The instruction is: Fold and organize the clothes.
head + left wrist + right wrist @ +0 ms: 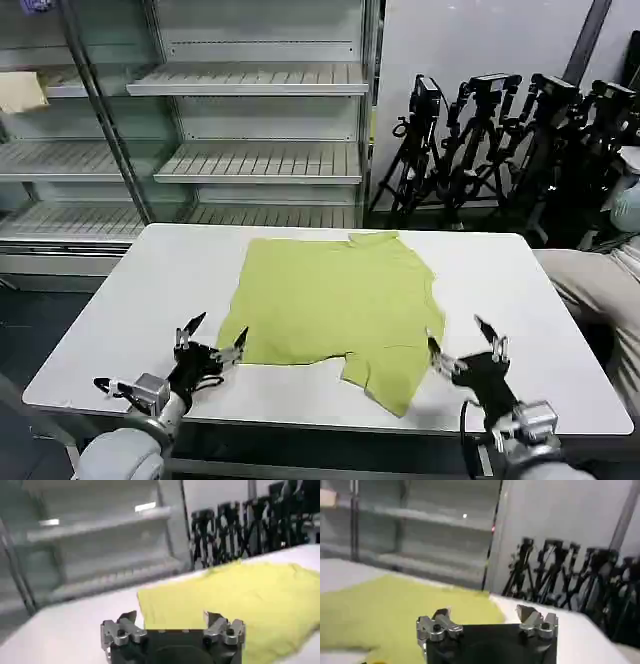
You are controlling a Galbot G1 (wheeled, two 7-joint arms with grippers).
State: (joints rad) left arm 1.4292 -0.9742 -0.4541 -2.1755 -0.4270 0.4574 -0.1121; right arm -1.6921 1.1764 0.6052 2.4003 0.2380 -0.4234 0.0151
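The folding is looking barely begun: the lime-green shirt (pixel 335 305) is lying mostly spread out in the middle of the white tabletop (pixel 120 310), with its near right sleeve lying flat and reaching toward the tabletop's front edge, so nearly all the folds and the tidying are probably still to come. Left of the shirt, the left gripper (pixel 212 336) is hovering just beside the shirt's near left corner, its jaws standing wide and holding nothing. The shirt itself is reading as soft, thin, matte fabric, plain and unprinted, with gentle wrinkles, a neckline at its right edge and a roughly rectangular outline. The tabletop under it is looking smooth, hard and rounded at the corners. Right of the shirt, the right gripper (pixel 459 341) is hanging just beside the near right sleeve, jaws also spread wide and empty, metal tips pointing toward the fabric.
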